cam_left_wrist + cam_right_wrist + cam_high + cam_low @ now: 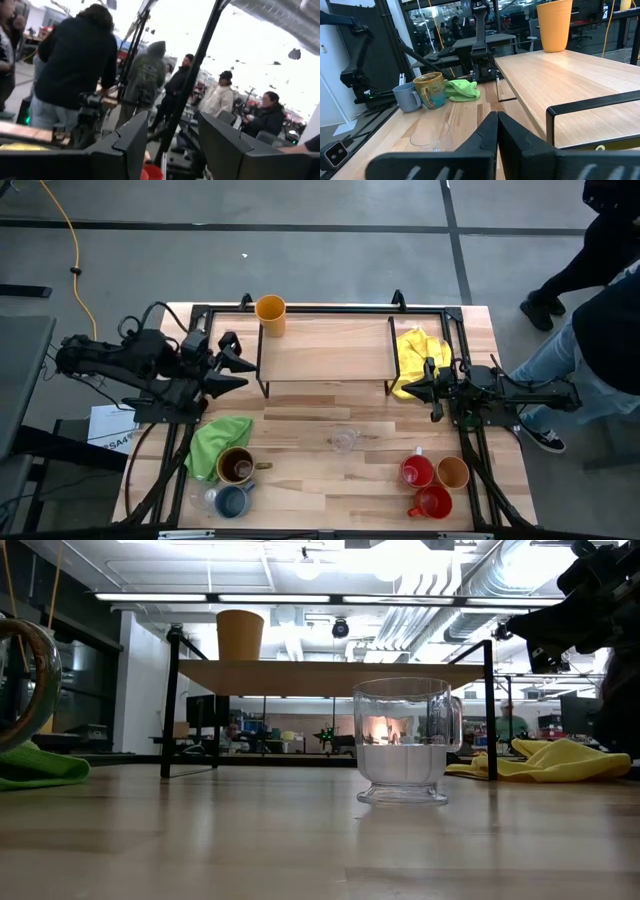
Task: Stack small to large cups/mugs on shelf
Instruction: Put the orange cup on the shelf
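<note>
A yellow-orange cup (270,313) stands upright on the far left corner of the shelf (325,350). A clear glass (343,440) stands on the table in front of the shelf. At near left are a brown mug (236,466) and a blue-grey mug (232,501). Two red mugs (417,471) (432,502) and a tan cup (453,472) stand at near right. My left gripper (246,368) hovers open and holding nothing, just left of the shelf, raised off the table. My right gripper (408,387) is shut at the shelf's right end, holding nothing.
A green cloth (215,442) lies beside the brown mug, and a yellow cloth (420,355) at the shelf's right end. Black frame bars run around the table's edges. People stand beyond the table's right side (600,330). The shelf's board is bare apart from the one cup.
</note>
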`<state>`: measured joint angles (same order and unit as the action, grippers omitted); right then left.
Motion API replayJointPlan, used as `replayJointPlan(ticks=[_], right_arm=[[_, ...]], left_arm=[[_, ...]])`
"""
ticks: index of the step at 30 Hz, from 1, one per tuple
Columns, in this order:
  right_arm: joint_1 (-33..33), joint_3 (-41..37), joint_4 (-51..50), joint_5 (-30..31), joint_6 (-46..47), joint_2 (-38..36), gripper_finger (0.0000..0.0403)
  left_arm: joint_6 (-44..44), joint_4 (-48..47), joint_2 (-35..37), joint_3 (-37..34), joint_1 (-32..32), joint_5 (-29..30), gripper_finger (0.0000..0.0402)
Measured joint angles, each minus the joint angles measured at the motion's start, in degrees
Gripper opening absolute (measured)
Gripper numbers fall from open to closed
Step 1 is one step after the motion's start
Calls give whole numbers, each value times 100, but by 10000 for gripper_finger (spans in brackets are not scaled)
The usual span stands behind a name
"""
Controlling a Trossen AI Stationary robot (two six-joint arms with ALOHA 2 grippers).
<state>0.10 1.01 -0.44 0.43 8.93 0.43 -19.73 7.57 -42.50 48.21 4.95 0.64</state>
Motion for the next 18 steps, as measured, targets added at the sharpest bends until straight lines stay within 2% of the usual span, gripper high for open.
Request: replayJointPlan(ticks=[4,8,13,18], right_arm=[[-4,-2,115,2,230,0,0],[-4,-2,321,3,1243,-1,0],[-4,-2,596,2,3046,-4,0],[-4,-2,580,-1,3419,-2,0]], left_arm=[[-4,-261,130,0,-4,25,163],[-4,-421,151,0,-4,30,163],[-6,-476,148,0,-4,179,163],[-145,-432,151,0,-4,391,163]])
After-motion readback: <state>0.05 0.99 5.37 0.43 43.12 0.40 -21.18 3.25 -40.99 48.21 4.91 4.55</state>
